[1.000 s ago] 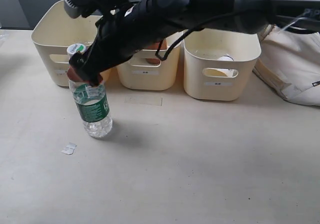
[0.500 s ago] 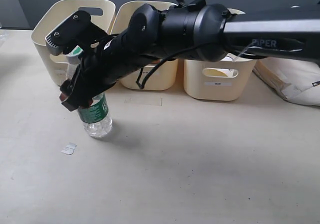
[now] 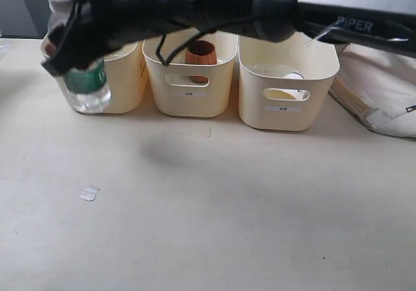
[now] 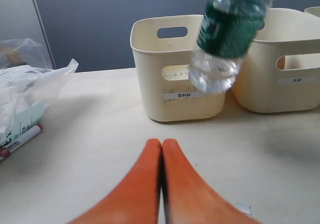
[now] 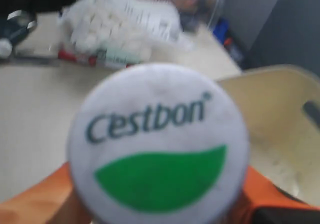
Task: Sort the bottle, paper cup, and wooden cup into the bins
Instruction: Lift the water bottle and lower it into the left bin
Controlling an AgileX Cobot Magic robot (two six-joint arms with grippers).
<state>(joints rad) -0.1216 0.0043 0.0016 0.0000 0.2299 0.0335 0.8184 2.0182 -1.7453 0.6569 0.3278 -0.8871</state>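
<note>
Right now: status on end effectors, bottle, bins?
Right end effector shut on bottle, lifted by left bin. Left end effector shut, empty. Wooden cup and paper cup binned. Nothing blocking.

The round white cap of the tall clear plastic bottle [image 5: 157, 146] carries the green word "Cestbon" above a green leaf-shaped mark, read in the right wrist view. The black robot arm [image 3: 351, 12] reaching across the far edge of the table bears the pale lettering "PIPER" on its upper link. The small white labels on the fronts of the cream-yellow rounded plastic bins [image 4: 177, 79] hold short dark characters too small to read, and the bottle's green label shows no legible print
</note>
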